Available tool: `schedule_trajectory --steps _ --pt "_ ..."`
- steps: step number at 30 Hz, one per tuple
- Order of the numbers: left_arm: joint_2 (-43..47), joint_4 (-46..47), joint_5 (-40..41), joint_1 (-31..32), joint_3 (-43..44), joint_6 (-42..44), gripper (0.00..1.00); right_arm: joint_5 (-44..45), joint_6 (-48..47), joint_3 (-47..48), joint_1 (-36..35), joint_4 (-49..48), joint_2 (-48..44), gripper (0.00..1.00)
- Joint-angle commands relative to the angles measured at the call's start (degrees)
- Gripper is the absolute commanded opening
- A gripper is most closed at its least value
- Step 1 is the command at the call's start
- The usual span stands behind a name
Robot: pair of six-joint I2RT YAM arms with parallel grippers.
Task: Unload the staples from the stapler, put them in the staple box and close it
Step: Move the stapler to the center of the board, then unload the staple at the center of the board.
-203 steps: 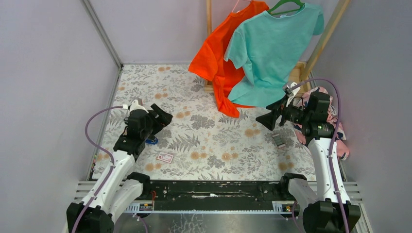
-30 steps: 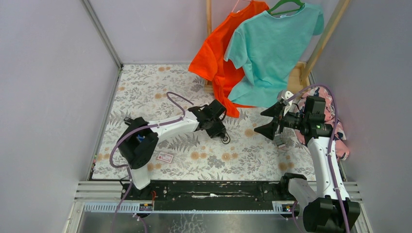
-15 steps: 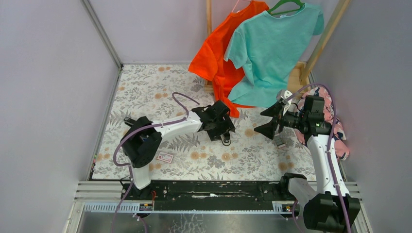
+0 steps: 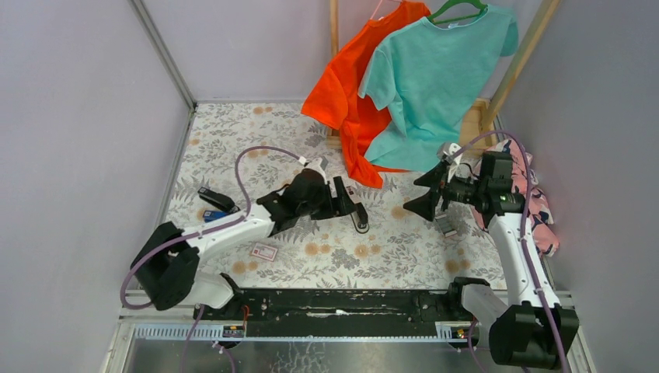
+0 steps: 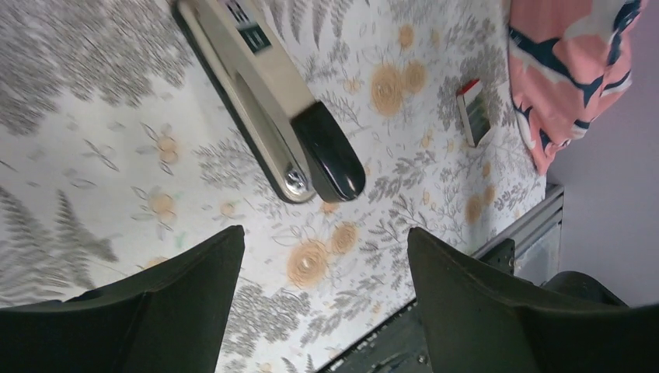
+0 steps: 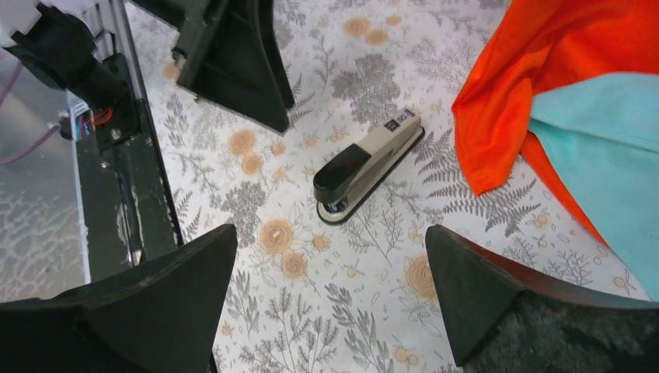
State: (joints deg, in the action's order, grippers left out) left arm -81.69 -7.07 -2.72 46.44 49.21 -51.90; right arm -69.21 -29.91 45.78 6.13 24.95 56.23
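Left gripper [image 4: 347, 200], jaws spread, has just let go of the stapler [image 4: 359, 217], lying shut mid-bench [image 4: 233, 140] beside it. Right gripper [image 4: 425, 194] waits wide open to the right. No staples out, so unloading seemingly remains.

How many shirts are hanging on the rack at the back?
2. The orange shirt hangs left, partly behind the teal shirt on its right. A pink patterned cloth lies bunched at far right, not hung. Another could hide behind these.
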Motion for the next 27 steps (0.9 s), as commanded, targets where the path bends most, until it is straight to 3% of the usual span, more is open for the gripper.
schedule_trajectory --steps 1,6,8,10,14,18,22,27 --pt "5.1 15.9 -4.2 -4.9 -6.8 9.8 0.84 12.6 0.1 6.4 -8.5 3.0 3.7 0.99" --pt "11.5 21.5 -10.9 -11.5 -11.5 13.2 0.84 27.6 0.3 12.6 -21.7 6.7 10.7 0.99" --pt "16.4 23.5 -9.7 -12.0 -14.2 14.5 0.86 31.9 1.5 14.6 -26.5 7.0 13.4 0.99" --pt "21.6 26.1 -9.5 -12.2 -16.8 15.2 0.94 36.3 4.0 16.3 -31.4 7.3 16.7 0.99" --pt "30.1 23.0 -5.2 -12.3 -18.1 17.7 0.96 46.9 9.8 18.7 -40.1 6.2 24.4 0.99" --pt "35.8 25.1 7.2 -12.3 -24.7 15.5 1.00 55.7 19.7 18.3 -43.7 -0.2 30.2 0.99" --pt "39.8 28.9 6.8 -12.3 -31.4 12.6 1.00 62.4 31.3 18.7 -46.2 -4.2 34.2 0.99" --pt "42.9 30.4 5.7 -12.3 -35.1 12.7 1.00 66.4 36.7 21.0 -47.0 -4.0 38.7 1.00"
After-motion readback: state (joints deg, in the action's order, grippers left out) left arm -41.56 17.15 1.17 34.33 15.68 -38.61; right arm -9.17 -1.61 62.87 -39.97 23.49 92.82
